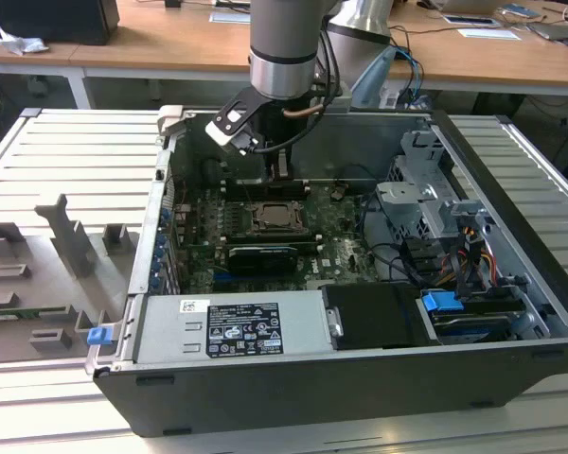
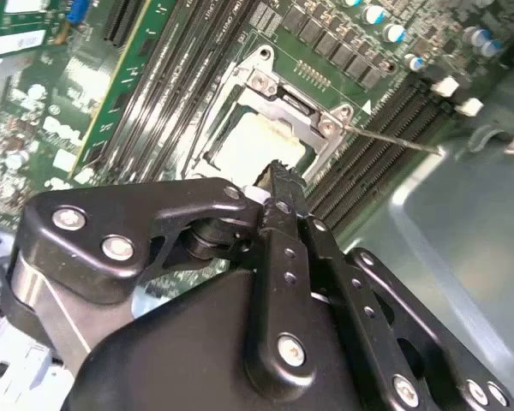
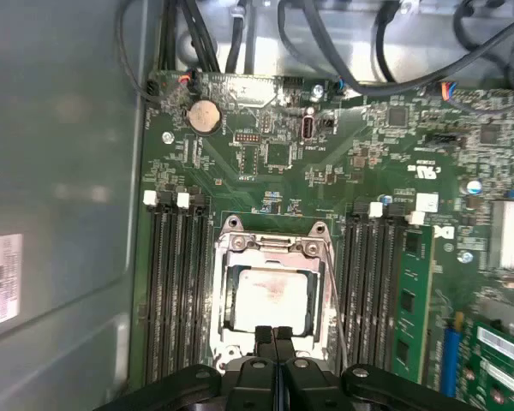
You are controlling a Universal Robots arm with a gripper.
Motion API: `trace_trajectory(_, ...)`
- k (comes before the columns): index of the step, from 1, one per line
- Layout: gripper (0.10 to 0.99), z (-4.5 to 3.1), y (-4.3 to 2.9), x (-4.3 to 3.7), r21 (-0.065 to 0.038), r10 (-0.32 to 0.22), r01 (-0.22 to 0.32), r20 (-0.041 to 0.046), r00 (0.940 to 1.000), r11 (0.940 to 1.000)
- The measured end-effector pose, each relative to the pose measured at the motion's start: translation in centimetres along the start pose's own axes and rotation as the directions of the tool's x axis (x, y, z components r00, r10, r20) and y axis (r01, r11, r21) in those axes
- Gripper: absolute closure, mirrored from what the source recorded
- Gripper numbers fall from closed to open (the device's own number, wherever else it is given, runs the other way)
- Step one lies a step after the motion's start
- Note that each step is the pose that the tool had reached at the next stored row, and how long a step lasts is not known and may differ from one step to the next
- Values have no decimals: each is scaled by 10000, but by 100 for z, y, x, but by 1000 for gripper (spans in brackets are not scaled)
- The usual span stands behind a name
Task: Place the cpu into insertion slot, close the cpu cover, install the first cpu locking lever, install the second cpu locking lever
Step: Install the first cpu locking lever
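Note:
The cpu (image 3: 270, 295) lies flat in the motherboard socket, its pale smeared top showing through the window of the cpu cover (image 3: 231, 257). The silvery cover lies down over the cpu. A thin locking lever (image 2: 394, 139) sticks out sideways from a socket corner over the memory slots. My gripper (image 3: 274, 336) hovers at the socket's edge with its black fingers pressed together, and I see nothing between them. In the second wrist view the gripper (image 2: 278, 171) has its tips just above the cpu (image 2: 253, 145). In the exterior view the gripper (image 1: 280, 173) hangs inside the case above the socket (image 1: 275, 218).
The open computer case (image 1: 511, 284) surrounds the board, with a power supply (image 1: 237, 326) at the front and a drive cage (image 1: 426, 189) at the exterior view's right. Memory slots (image 3: 176, 291) flank the socket. Cables (image 3: 325, 51) run along the board's edge. A grey fixture (image 1: 66, 236) stands outside the case.

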State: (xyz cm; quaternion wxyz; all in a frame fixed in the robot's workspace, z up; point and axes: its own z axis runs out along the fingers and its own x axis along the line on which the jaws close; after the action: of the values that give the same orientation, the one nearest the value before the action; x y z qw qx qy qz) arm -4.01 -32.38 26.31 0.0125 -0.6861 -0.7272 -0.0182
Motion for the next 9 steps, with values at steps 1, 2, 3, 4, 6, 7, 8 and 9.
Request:
trace_trajectory(1,980,-74,0,3,1,-1,1,3,10000,10000)
trace_trajectory(2,980,-87,1,4,1,-10,10,3,10000,10000)
trace_trajectory(3,980,-86,1,4,0,-47,47,1,10000,10000)
trace_trajectory(4,980,-87,1,4,10,-244,244,-1,9997,9997)
trace_trajectory(6,980,-87,1,4,33,-765,765,-5,9971,9971)
trace_trajectory(7,980,-87,1,4,45,-1031,1031,-8,9947,9947)
trace_trajectory(8,980,-86,1,4,52,-1204,1204,-11,9927,9927)
trace_trajectory(9,980,-86,1,4,63,-1453,1453,-15,9894,9894)
